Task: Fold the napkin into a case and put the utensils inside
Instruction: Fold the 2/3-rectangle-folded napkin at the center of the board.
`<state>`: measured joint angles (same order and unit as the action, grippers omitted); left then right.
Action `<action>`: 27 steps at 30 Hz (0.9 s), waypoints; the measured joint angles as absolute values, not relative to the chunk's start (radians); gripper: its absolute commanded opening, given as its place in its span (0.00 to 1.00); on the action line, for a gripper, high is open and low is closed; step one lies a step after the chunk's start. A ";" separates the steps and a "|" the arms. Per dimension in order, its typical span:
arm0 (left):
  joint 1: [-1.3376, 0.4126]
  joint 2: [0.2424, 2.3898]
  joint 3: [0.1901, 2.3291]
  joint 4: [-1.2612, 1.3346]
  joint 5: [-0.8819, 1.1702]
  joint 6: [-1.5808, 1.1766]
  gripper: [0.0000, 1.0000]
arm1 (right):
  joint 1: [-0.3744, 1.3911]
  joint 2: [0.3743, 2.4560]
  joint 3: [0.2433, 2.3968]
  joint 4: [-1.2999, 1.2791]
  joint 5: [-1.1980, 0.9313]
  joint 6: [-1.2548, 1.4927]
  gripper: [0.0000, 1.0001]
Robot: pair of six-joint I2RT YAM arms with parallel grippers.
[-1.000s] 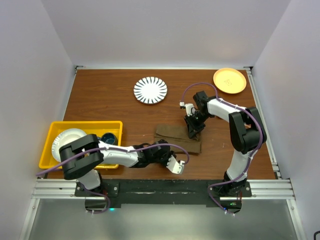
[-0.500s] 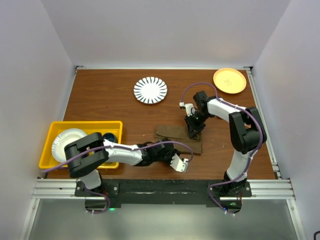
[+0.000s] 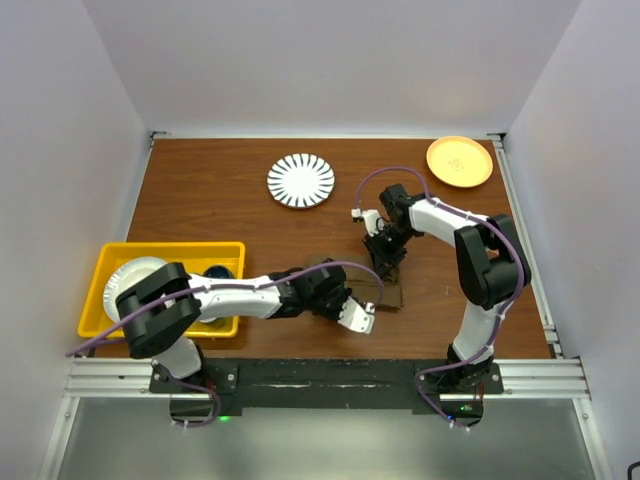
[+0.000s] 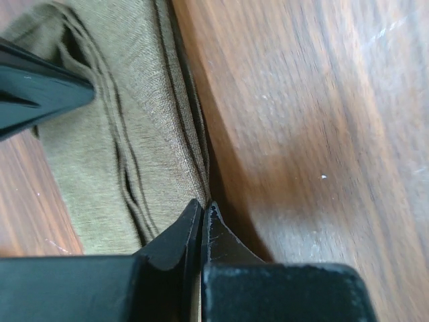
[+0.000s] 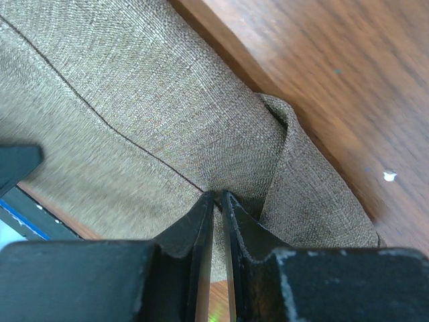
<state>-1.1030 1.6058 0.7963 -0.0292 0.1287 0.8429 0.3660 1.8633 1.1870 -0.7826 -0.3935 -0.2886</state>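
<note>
napkin (image 4: pixel 80 161) lies lengthwise left-right, left end effector (image 4: pixel 202 211) and right end effector (image 5: pixel 216 198) clamping its folds.

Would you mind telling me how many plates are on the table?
3: striped plate far centre, orange plate far right corner, white plate in the yellow bin at left; more could hide there.

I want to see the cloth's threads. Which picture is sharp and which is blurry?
Right wrist view: the napkin weave is sharp, smearing into blur at lower left. Left wrist view: folds clear, dark shadow along the cloth's edge. Top external view: evenly lit, too far for threads.
</note>
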 measured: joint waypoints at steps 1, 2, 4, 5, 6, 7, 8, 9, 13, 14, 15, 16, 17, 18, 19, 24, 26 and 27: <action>-1.089 1.600 0.815 -0.058 0.160 0.834 0.00 | 0.366 1.863 1.187 -0.783 -0.394 -0.292 0.16; -1.075 1.599 0.834 -0.084 0.186 0.829 0.00 | 0.366 1.863 1.187 -0.784 -0.395 -0.296 0.16; -1.039 1.599 0.864 -0.124 0.239 0.821 0.00 | 0.366 1.863 1.187 -0.784 -0.400 -0.301 0.16; -1.020 1.599 0.876 -0.143 0.266 0.818 0.00 | 0.366 1.863 1.187 -0.785 -0.402 -0.304 0.17; -0.999 1.603 0.891 -0.162 0.295 0.817 0.00 | 0.366 1.863 1.187 -0.785 -0.403 -0.306 0.17; -0.986 1.606 0.901 -0.175 0.314 0.813 0.00 | 0.366 1.863 1.187 -0.785 -0.405 -0.308 0.17; -0.967 1.613 0.916 -0.192 0.342 0.809 0.00 | 0.366 1.863 1.187 -0.785 -0.406 -0.310 0.17; -0.949 1.621 0.931 -0.207 0.366 0.804 0.00 | 0.366 1.863 1.187 -0.786 -0.407 -0.312 0.17; -0.883 1.669 0.998 -0.264 0.465 0.794 0.00 | 0.366 1.863 1.187 -0.786 -0.410 -0.319 0.17; -0.867 1.682 1.016 -0.275 0.488 0.791 0.00 | 0.366 1.863 1.187 -0.786 -0.411 -0.319 0.17; -0.855 1.692 1.029 -0.282 0.505 0.788 0.00 | 0.366 1.863 1.187 -0.786 -0.411 -0.319 0.17; -0.843 1.701 1.045 -0.295 0.524 0.786 0.00 | 0.366 1.863 1.187 -0.786 -0.411 -0.320 0.18; -0.828 1.713 1.068 -0.311 0.548 0.780 0.00 | 0.366 1.863 1.187 -0.786 -0.411 -0.321 0.18; -0.816 1.724 1.088 -0.321 0.568 0.775 0.00 | 0.366 1.863 1.187 -0.786 -0.412 -0.321 0.18; -0.805 1.736 1.108 -0.329 0.585 0.769 0.00 | 0.366 1.863 1.187 -0.786 -0.413 -0.323 0.18; -0.759 1.799 1.175 -0.350 0.654 0.751 0.00 | 0.366 1.863 1.187 -0.787 -0.414 -0.324 0.18; -0.743 1.831 1.190 -0.360 0.685 0.741 0.00 | 0.366 1.863 1.187 -0.787 -0.415 -0.324 0.18; -0.736 1.845 1.195 -0.363 0.697 0.737 0.00 | 0.366 1.863 1.187 -0.787 -0.416 -0.324 0.18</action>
<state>-0.7357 1.8454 1.1950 -0.3626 0.6968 0.7372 0.3660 1.8629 1.1870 -0.7868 -0.4156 -0.3237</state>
